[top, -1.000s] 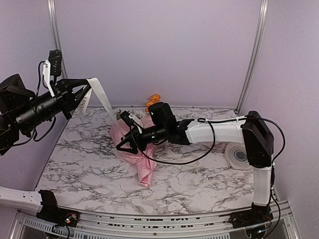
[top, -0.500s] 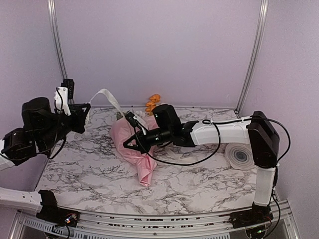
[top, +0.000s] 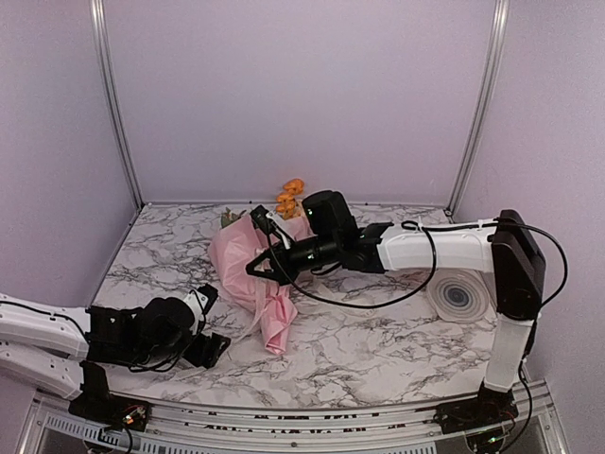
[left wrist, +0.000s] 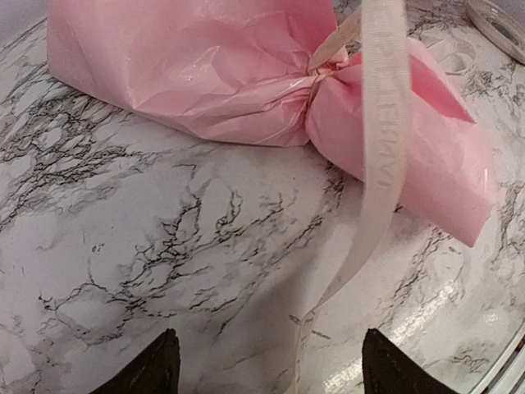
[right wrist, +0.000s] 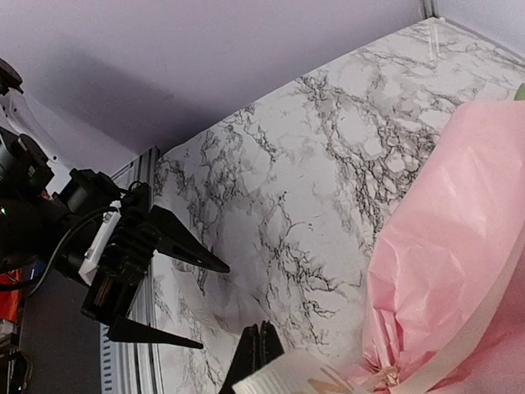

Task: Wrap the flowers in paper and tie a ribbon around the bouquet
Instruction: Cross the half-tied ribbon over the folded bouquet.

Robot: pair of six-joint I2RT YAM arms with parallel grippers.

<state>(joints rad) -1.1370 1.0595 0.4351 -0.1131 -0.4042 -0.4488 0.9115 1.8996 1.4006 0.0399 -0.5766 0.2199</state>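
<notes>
flowers (top: pixel 291 194) mostly w/in paper (top: pixel 236 265); ribbon (left wrist: pixel 385 123) top end off-frame

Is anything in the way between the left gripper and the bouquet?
Only the ribbon: a loose strand hangs across in front of the bouquet, near its tail. Otherwise only table lies between the open left gripper and it.

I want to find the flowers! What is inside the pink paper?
Orange flower heads and a bit of green poke out at the far end of the pink paper. The stems cannot be seen, because the paper is wrapped around them.
</notes>
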